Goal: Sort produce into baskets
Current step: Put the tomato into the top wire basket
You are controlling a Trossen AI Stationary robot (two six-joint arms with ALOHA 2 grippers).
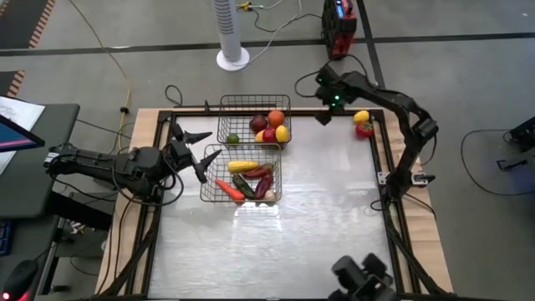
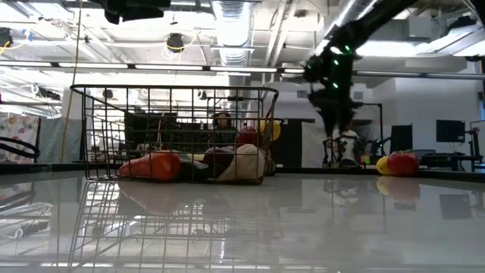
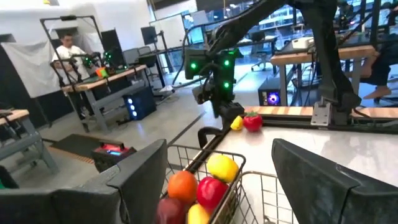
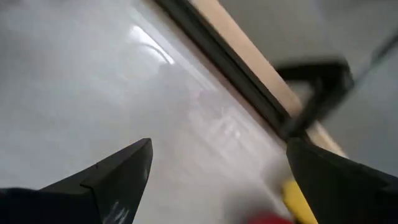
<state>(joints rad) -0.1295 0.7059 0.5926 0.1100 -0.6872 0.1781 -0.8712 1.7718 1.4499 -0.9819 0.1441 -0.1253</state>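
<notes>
Two black wire baskets stand one behind the other at the table's far left. The far basket holds round red, orange and yellow fruits and a green one. The near basket holds corn, a carrot and dark long vegetables. A yellow fruit and a red one lie on the table at the far right edge. My right gripper hangs open above the table just left of them, pointing steeply down. My left gripper stands open and level, left of the baskets.
The table's black frame and wooden rim run close behind the two loose fruits. A white fan stand and a red box are on the floor beyond the far edge. The bare tabletop stretches to the near right.
</notes>
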